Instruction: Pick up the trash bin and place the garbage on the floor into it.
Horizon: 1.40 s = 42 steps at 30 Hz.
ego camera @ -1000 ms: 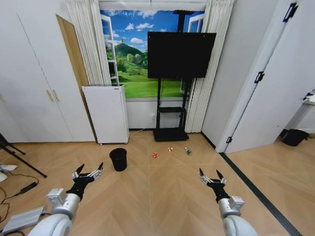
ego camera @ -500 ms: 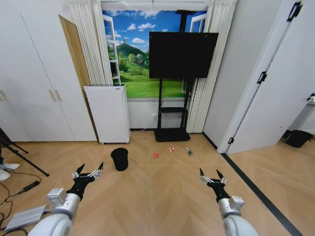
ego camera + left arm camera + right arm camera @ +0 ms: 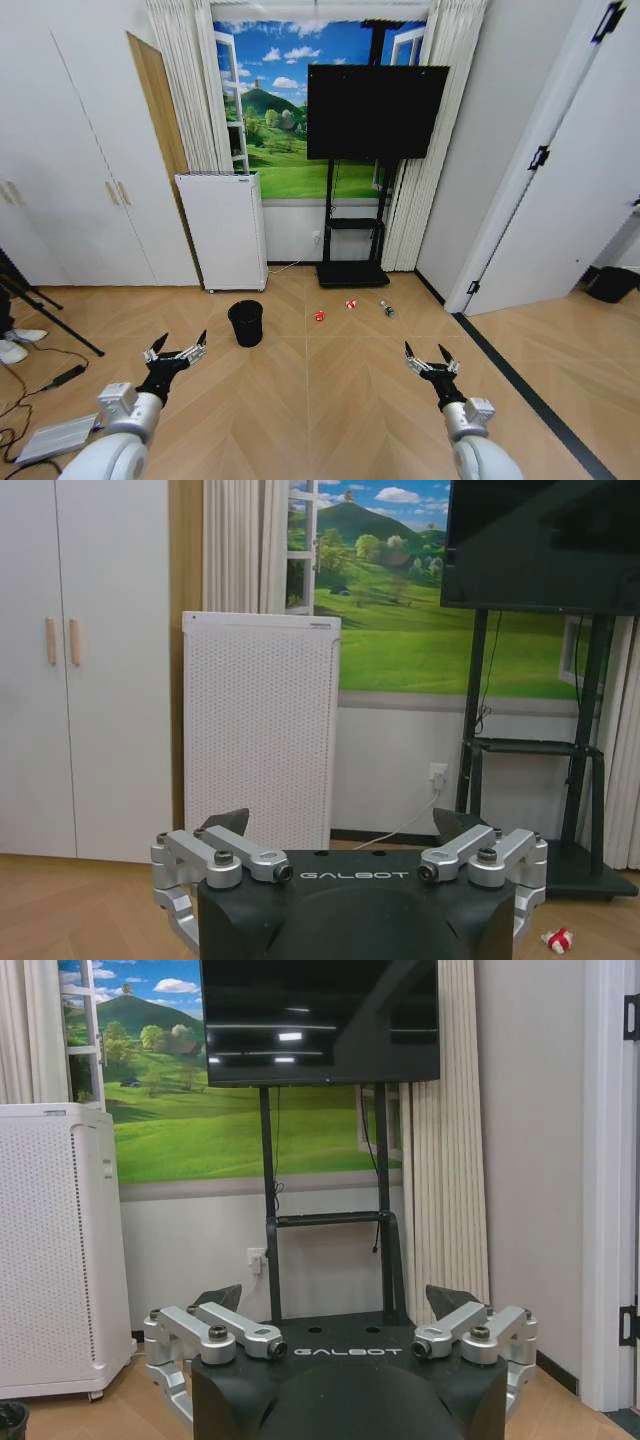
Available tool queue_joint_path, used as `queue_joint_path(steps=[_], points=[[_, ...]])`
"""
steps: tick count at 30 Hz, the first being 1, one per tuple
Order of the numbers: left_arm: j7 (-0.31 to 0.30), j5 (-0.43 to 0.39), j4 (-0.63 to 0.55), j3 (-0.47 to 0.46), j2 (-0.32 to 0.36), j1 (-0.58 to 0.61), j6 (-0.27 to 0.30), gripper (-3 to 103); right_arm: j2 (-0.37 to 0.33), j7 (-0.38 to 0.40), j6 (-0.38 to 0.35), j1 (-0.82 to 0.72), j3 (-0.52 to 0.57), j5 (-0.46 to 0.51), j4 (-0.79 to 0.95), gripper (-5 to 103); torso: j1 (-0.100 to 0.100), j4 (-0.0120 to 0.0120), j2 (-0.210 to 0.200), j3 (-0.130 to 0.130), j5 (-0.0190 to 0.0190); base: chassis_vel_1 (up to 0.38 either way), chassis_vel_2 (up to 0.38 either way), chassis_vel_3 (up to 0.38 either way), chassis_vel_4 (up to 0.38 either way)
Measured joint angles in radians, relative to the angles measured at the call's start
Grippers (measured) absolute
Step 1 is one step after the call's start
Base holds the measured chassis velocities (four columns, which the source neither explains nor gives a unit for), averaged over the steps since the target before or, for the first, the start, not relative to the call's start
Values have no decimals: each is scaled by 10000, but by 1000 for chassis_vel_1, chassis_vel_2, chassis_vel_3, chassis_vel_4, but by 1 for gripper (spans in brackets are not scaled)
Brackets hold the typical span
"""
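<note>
Nothing yet done: trash bin [image 3: 245, 323] standing on the floor [image 3: 330, 400] ahead, garbage [image 3: 351, 304] lying beside it, left end effector [image 3: 176, 352] and right end effector [image 3: 432, 361] both hanging released, empty.

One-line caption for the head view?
Both open grippers, left gripper and right gripper, face the trash bin and garbage.
</note>
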Motion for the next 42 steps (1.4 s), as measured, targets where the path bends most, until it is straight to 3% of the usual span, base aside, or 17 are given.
queue_joint_path(steps=[18, 30, 34, 36, 39, 42], points=[[57, 91, -30, -64, 13, 18, 11, 100, 87, -688, 130, -30, 70, -47, -46, 100, -1, 0, 0, 0, 0, -84, 94, 87, -81], [62, 84, -99, -60, -35, 31, 8, 100, 71, -805, 323, -95, 90, -78, -39, 100, -1, -2, 1, -1, -5, -245, 288, 236, -305], [65, 84, -139, -58, -48, 44, 7, 100, 68, -806, 347, -95, 85, -78, -45, 100, 4, 2, 0, 2, 9, -337, 390, 324, -389], [65, 83, -140, -57, -52, 48, 7, 100, 68, -806, 352, -95, 86, -78, -44, 100, 2, -1, 0, 1, -13, -354, 384, 344, -392], [65, 84, -152, -60, -52, 47, 7, 100, 69, -806, 363, -92, 76, -81, -60, 100, 5, 4, -2, 3, 16, -338, 386, 311, -404], [65, 81, -155, -60, -50, 43, 7, 100, 69, -805, 367, -92, 77, -82, -60, 100, 0, -1, 0, -1, -16, -345, 383, 350, -384]])
